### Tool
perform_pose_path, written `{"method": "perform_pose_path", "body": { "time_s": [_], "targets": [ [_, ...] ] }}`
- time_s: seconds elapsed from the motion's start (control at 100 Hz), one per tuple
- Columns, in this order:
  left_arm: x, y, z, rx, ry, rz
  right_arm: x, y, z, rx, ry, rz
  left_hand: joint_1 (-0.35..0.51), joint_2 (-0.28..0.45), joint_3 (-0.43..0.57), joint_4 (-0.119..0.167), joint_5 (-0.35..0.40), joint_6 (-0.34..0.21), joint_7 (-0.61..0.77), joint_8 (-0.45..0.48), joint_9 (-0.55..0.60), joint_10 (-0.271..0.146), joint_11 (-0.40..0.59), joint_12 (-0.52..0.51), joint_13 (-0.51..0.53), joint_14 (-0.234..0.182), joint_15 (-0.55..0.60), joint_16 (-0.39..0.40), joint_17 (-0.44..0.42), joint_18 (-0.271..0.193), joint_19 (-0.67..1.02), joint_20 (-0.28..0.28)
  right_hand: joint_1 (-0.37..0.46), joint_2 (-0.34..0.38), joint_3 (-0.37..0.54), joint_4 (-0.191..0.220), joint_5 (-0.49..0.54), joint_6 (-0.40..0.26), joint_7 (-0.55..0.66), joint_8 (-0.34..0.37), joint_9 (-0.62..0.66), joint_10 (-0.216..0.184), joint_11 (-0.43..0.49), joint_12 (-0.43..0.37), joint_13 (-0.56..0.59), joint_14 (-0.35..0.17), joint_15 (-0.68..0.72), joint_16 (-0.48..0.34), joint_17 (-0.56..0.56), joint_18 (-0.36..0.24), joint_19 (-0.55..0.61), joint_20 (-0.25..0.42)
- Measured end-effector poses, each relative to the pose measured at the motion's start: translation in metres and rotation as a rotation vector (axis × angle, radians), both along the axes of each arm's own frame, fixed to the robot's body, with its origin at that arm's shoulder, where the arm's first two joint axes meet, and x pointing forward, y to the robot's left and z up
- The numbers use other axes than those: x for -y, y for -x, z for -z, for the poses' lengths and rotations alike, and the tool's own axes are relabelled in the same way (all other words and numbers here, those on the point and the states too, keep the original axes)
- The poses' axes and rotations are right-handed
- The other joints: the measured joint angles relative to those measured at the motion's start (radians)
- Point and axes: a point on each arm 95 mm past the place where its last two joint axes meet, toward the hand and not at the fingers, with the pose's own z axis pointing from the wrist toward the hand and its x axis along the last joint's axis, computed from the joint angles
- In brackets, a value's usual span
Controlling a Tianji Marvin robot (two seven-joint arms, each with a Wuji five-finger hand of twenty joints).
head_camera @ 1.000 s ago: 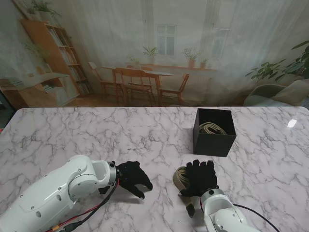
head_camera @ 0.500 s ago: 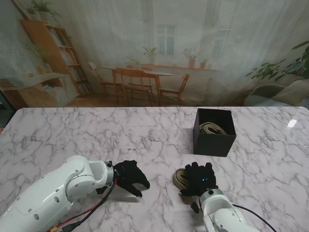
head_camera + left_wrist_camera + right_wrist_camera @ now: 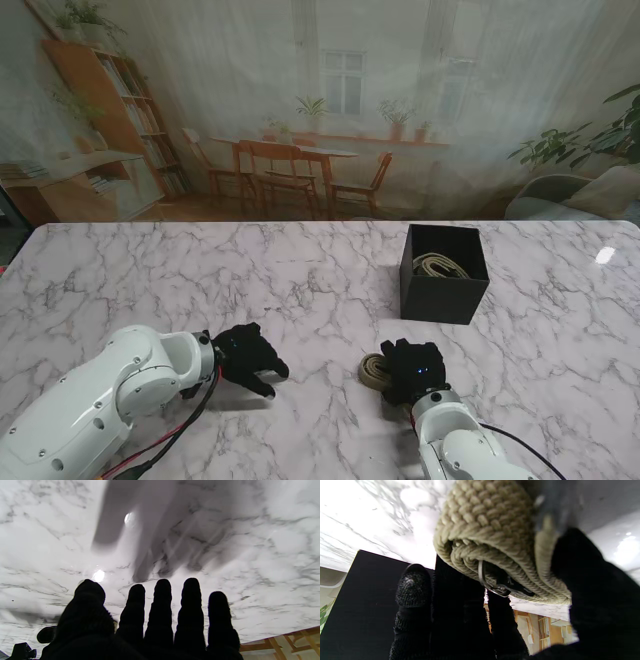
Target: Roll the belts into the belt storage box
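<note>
A black belt storage box point(image 3: 443, 273) stands on the marble table point(image 3: 300, 290) at the right, with one rolled beige belt point(image 3: 441, 265) inside. A second rolled beige woven belt point(image 3: 374, 371) lies nearer to me, and my right hand point(image 3: 414, 371) in its black glove is shut on it. The right wrist view shows this belt roll point(image 3: 495, 537) with its metal buckle point(image 3: 492, 585) held between my thumb point(image 3: 590, 585) and fingers point(image 3: 413, 597), the box wall point(image 3: 357, 600) behind. My left hand point(image 3: 247, 358) is moving left, holding nothing, its fingers point(image 3: 162, 610) straight over bare marble.
The table's far edge runs in front of a printed backdrop of a room. Bare marble lies between the two hands and to the left of the box. Cables trail from both arms near the front edge.
My right hand has curled its fingers around the belt roll and pulled slightly nearer to me. My left hand has drawn back to the left, away from the belt.
</note>
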Motion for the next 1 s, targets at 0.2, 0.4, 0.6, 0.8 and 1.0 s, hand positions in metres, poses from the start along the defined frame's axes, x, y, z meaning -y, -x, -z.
{"method": "perform_pose_path", "body": {
  "time_s": [0.2, 0.4, 0.6, 0.8, 1.0],
  "targets": [
    [-0.016, -0.001, -0.008, 0.06, 0.002, -0.048, 0.0, 0.0, -0.001, 0.031, -0.054, 0.003, 0.0, 0.0, 0.0, 0.0, 0.0, 0.0, 0.0, 0.0, 0.0, 0.0, 0.0, 0.0, 0.011, -0.003, 0.0, 0.0, 0.0, 0.0, 0.0, 0.0, 0.046, -0.049, 0.022, -0.152, 0.034, -0.029, 0.148, -0.196, 0.149, -0.026, 0.004, 0.009, 0.1, 0.0, 0.001, 0.0, 0.103, -0.007, 0.037, -0.008],
    [-0.036, -0.005, -0.019, 0.148, 0.022, -0.112, 0.002, -0.002, -0.006, 0.078, -0.082, -0.015, 0.0, 0.0, 0.0, 0.0, 0.015, -0.001, 0.0, 0.002, 0.0, 0.0, 0.0, 0.0, 0.011, -0.004, 0.0, 0.0, 0.0, 0.001, 0.0, 0.0, 0.049, -0.096, 0.02, -0.177, 0.095, -0.075, 0.162, -0.217, 0.217, -0.036, 0.003, 0.0, 0.152, 0.0, 0.001, 0.0, 0.145, -0.01, 0.047, -0.012],
    [-0.056, -0.011, -0.025, 0.226, 0.036, -0.224, 0.009, -0.002, -0.026, 0.133, -0.099, -0.047, 0.0, 0.0, 0.0, 0.0, 0.016, -0.002, 0.0, 0.011, 0.0, 0.001, 0.0, 0.0, 0.011, -0.004, 0.0, 0.0, 0.0, 0.01, 0.0, 0.0, 0.049, -0.117, 0.02, -0.179, 0.119, -0.087, 0.162, -0.224, 0.234, -0.038, 0.003, 0.0, 0.166, 0.0, 0.001, 0.01, 0.152, -0.01, 0.053, -0.012],
    [-0.075, -0.012, -0.028, 0.29, 0.039, -0.298, 0.015, -0.009, -0.067, 0.27, -0.111, -0.104, -0.001, 0.0, 0.0, 0.0, 0.048, -0.005, 0.032, 0.029, 0.0, 0.001, 0.0, 0.0, 0.012, 0.003, 0.0, 0.0, 0.001, 0.011, 0.0, 0.0, 0.049, -0.118, 0.02, -0.179, 0.124, -0.087, 0.162, -0.224, 0.234, -0.039, 0.003, 0.0, 0.166, 0.0, 0.001, 0.014, 0.152, -0.01, 0.053, -0.012],
    [-0.087, -0.014, -0.026, 0.369, 0.057, -0.335, 0.025, -0.031, -0.118, 0.405, -0.11, -0.148, -0.005, 0.011, 0.0, 0.0, 0.079, -0.003, 0.127, 0.128, 0.002, 0.012, 0.0, 0.0, 0.012, 0.003, 0.0, 0.0, 0.001, 0.012, 0.0, 0.0, 0.049, -0.118, 0.02, -0.179, 0.125, -0.088, 0.162, -0.224, 0.234, -0.04, 0.003, 0.0, 0.166, 0.0, 0.001, 0.016, 0.152, -0.01, 0.053, -0.012]
  ]
}}
